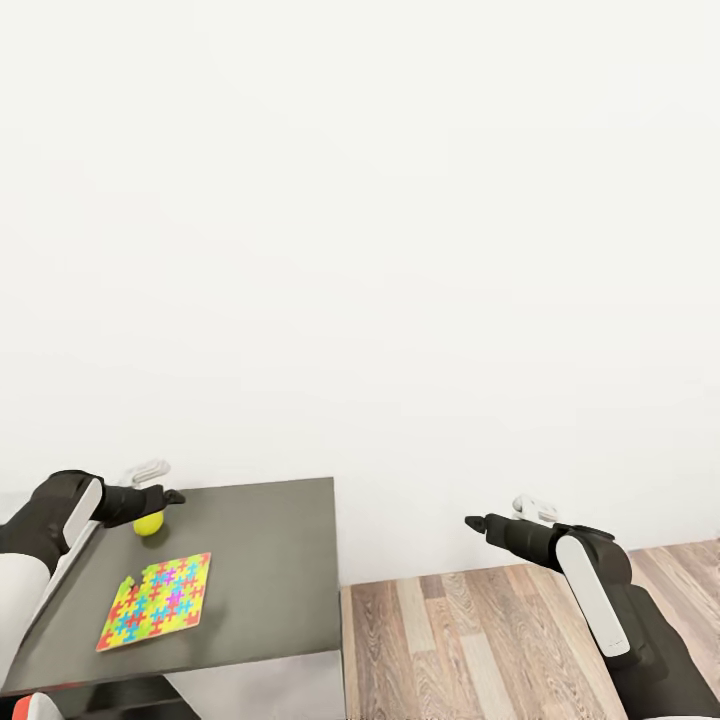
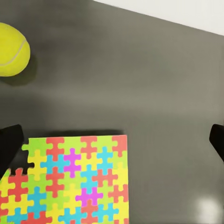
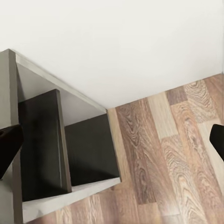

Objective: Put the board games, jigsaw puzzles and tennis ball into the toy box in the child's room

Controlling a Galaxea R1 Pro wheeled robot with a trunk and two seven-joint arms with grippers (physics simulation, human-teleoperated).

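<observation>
A white wall point(image 1: 360, 220) takes up most of what I see ahead, with wood floor point(image 1: 480, 630) running along its foot on my right side. At my left stands the dark desk point(image 1: 270, 560), its top seen slanting away toward the wall.

On the desk lies a jigsaw puzzle point(image 1: 157, 601), flat and nearly square, so it has no clear long axis; its edges sit slightly skewed to the desk's edges, one corner aimed toward the wall. From my left wrist I see the puzzle point(image 2: 70, 182) again, with a few pieces along one side not fully closed up.

The tennis ball point(image 1: 148, 523) rests on the desk just beyond the puzzle, apart from it, close under my left gripper point(image 1: 172, 496). That gripper is spread open above the desk, holding nothing; both fingertips show wide apart in the wrist view, with the ball point(image 2: 13, 49) off to one side.

My right gripper point(image 1: 472, 521) hangs over the floor, well clear of the desk, open and empty.
</observation>
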